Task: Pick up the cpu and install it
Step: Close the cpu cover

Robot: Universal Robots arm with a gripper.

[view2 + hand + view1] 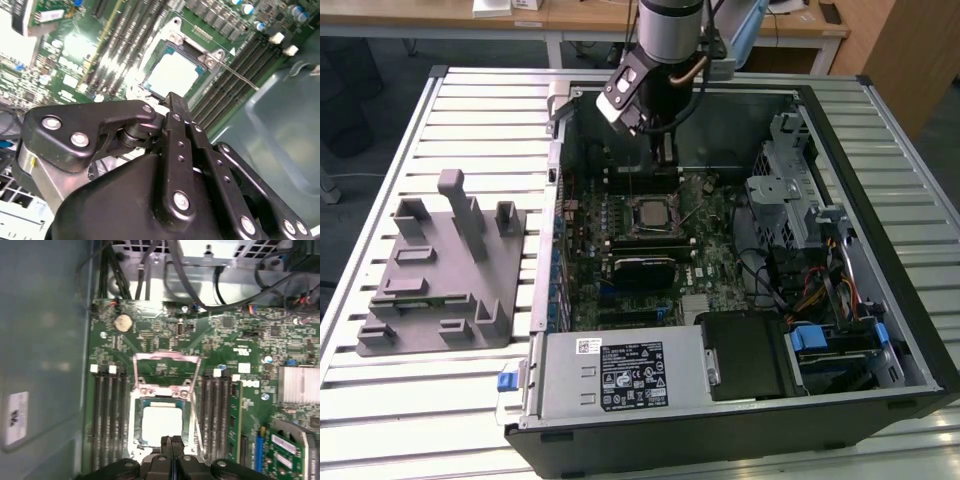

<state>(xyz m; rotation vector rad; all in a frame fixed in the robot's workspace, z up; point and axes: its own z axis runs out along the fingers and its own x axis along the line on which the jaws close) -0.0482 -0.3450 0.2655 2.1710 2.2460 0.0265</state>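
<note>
A slatted metal table (470, 110) carries the whole scene. On it lies an open computer case (910, 300) on its side, taking up most of the exterior view's right and centre. A green motherboard (715, 265) covers the case floor, with a silver power supply box (620, 375) along the near edge. To the exterior view's left, beside the case and apart from it, lies a grey holder tray (430, 300) with upright pegs.

The arm (670, 30) comes down from the top of the exterior view into the far half of the case. Its gripper (665, 155) hangs just above the motherboard. In both wrist views the two black fingers (167, 450) are pressed together with nothing between them.

Under them is the socket (132, 425), flanked on both sides by rows of dark memory slots (107, 415). Its metal frame (167, 365) is swung open and lies back on the board, and a thin lever (235, 75) sticks out beside it.

The cpu (161, 422) lies flat inside the socket, pale silver top facing up. The closed fingertips hang in the air, clear of the chip.

A round coin battery (122, 323) sits on the board beyond the open frame.
</note>
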